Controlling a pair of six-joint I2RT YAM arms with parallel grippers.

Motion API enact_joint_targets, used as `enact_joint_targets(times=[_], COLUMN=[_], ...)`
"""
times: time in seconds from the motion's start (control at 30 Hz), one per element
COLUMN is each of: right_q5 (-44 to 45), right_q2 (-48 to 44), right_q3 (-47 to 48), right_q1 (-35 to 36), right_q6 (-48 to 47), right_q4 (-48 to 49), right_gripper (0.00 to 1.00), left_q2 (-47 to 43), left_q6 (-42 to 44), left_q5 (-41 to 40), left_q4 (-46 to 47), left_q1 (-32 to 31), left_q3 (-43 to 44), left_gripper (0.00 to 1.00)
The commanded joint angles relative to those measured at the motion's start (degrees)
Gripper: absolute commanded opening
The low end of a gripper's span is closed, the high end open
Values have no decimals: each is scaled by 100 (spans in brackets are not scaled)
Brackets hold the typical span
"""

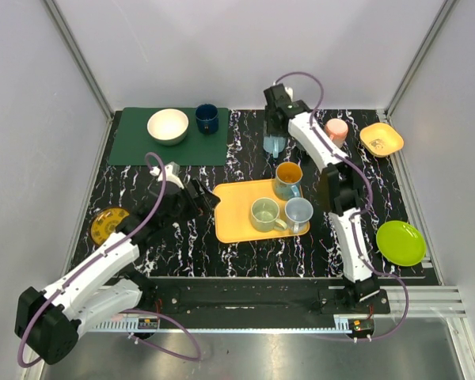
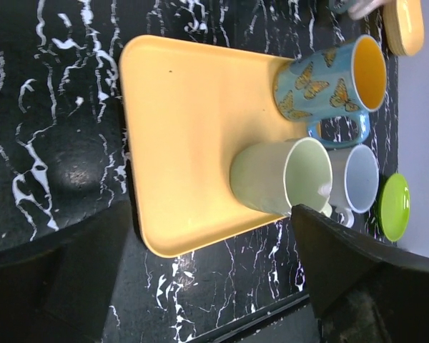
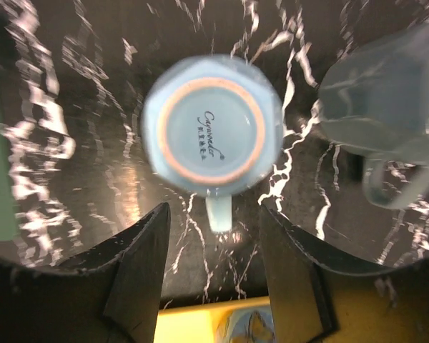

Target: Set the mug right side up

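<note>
Upside-down pale blue ceramic mug [image 3: 211, 127] beneath the right gripper [image 3: 213, 211].
It stands base-up on the black marbled surface [image 3: 93, 179], upper centre of the overhead frame; this gripper's jaws and those of the left gripper [image 2: 209, 214] spread wide, empty.

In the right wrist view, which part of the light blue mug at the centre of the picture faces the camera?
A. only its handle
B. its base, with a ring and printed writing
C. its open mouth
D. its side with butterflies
B: the light blue mug shows its flat base with an orange ring and dark writing, so it stands upside down.
</note>
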Motion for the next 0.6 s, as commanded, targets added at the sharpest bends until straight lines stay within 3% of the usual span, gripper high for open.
enact_joint_targets(times=[0.0,0.1,0.3,0.4,0.57], right_q5=[415,696,1066,1381,1901], right_q2=[-2025,-3035,-5762,-6736,-7627], right_q3=[665,79,-4116,-5394,-6137], right_q1=[114,298,720,1010,2301], right_q6=[219,219,640,1184,2562], right_q4=[101,-40,383,-20,-900], right_gripper=[59,59,55,54,52], left_q2=[-226,-235,-42,81,55], left_q6=[-44,-9,238,-16,-509], left_q5=[-691,-552,-1069,-1333,-1439], left_q4=[-141,-115,-35,-27,43], left_q1=[10,-25,-1096,-1413,-1440], left_q3=[79,97,351,300,-25], left_gripper=[99,99,99,99,99])
